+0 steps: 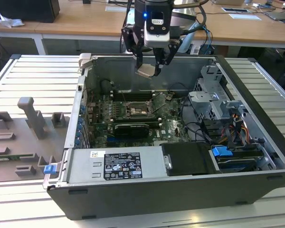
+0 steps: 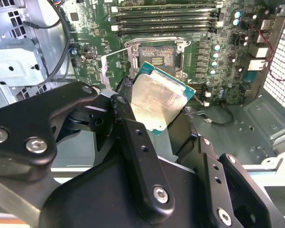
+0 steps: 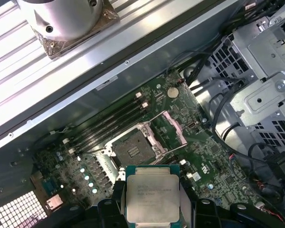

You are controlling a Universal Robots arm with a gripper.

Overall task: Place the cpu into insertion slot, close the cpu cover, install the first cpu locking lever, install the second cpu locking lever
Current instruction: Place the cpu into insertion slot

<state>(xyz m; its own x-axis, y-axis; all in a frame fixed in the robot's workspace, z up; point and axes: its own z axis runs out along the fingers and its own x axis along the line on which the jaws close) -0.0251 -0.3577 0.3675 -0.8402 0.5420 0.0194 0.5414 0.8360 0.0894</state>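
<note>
One chip is all your gripper (image 1: 149, 66) carries: its black fingers (image 2: 133, 137) are clamped on opposite edges of the cpu (image 1: 147, 71), which hangs in the air above the open computer case (image 1: 180, 190), near the back wall and well clear of the board below. You can see in both wrist views that the cpu (image 3: 153, 197) shows its dull silver metal face to the cameras, with a thin green border round it (in the second wrist view it sits tilted between the fingers, one corner pointing toward the socket). Below it, on the green motherboard (image 3: 204, 156), the insertion slot (image 3: 133, 149) lies bare, a dark square inside a silvery rim, with nothing seated in it. Your cpu cover (image 3: 175, 127) stands raised beside the slot, hinged up and away from the dark square, so the socket is uncovered. The long black memory slots (image 3: 109, 121) run in a row just beyond the socket, between it and the case wall. In the exterior view the black graphics card (image 1: 131, 129) lies on the near side of the insertion slot (image 1: 134, 110), and the grey power supply (image 1: 116, 164) fills the front edge of the case. A perforated metal drive cage (image 3: 261, 95) with loose dark cables sits off to one side of the board, apart from the socket.
</note>
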